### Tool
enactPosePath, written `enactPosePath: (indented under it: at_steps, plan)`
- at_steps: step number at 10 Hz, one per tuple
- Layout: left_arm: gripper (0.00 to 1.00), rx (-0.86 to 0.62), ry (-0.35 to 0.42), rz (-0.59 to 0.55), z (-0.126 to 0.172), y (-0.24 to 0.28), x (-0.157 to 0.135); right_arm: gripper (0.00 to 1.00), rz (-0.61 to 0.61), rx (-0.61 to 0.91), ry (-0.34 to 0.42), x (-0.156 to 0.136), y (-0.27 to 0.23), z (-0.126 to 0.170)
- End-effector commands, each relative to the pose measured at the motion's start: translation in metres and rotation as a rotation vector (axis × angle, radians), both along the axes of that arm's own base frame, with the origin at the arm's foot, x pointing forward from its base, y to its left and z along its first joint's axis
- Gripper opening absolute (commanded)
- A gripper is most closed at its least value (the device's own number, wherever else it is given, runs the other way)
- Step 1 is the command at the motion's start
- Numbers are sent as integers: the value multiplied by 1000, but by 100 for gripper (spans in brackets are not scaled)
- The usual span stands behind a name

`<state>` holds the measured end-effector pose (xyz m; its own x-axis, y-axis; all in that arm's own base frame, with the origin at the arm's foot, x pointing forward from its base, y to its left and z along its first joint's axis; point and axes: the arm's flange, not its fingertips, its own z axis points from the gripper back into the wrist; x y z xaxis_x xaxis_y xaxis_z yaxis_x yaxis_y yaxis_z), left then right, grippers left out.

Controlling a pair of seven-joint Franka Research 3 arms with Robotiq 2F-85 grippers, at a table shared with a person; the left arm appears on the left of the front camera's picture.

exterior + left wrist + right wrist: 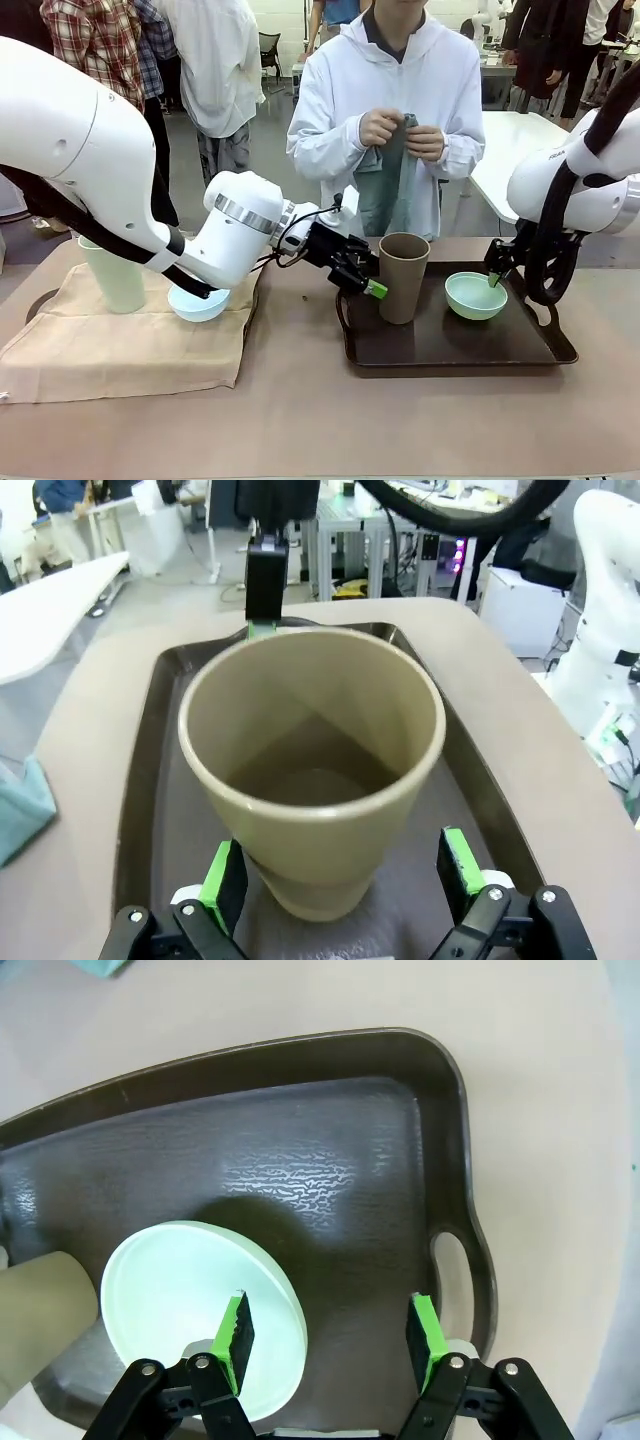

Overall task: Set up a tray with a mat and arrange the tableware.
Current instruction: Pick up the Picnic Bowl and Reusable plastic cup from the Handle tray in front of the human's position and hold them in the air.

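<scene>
I start with the counter (300, 420), and take the dark tray (450, 350) as my reference for everything else. The person (330, 110) stands beyond the tray's far edge, holding a grey-green cloth (390, 190) up at chest height. A beige mat (120, 350) lies flat well to the left of the tray, not on it.

The brown tumbler (403, 275) stands upright at the tray's left end. My left hand (340, 870) is wide open, with one green pad either side of the tumbler's body (the wrist view shows a clear gap on one side, so nothing is clamped). The pale green tumbler (113, 275) stands on the mat, far left of the tray.

The mint bowl (475, 295) sits at the tray's right end. My right hand (330, 1335) is open over it, one finger above the bowl's inside and the other outside the rim. The blue bowl (198, 303) rests on the mat's near-tray edge.
</scene>
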<state>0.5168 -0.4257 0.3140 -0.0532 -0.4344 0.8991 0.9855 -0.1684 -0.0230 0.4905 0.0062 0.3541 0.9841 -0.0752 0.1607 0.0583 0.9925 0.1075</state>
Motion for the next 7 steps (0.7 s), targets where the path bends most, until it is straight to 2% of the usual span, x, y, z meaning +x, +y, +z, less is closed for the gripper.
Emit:
enactPosePath:
  at_steps: [1, 7]
  plan:
    - [100, -53, -49, -6, -2, -5, 2, 80, 30, 13, -11, 1, 3, -10]
    - [100, -32, -24, -78, -25, -39, 4, 80, 57, 36, -3, -1, 10, -26]
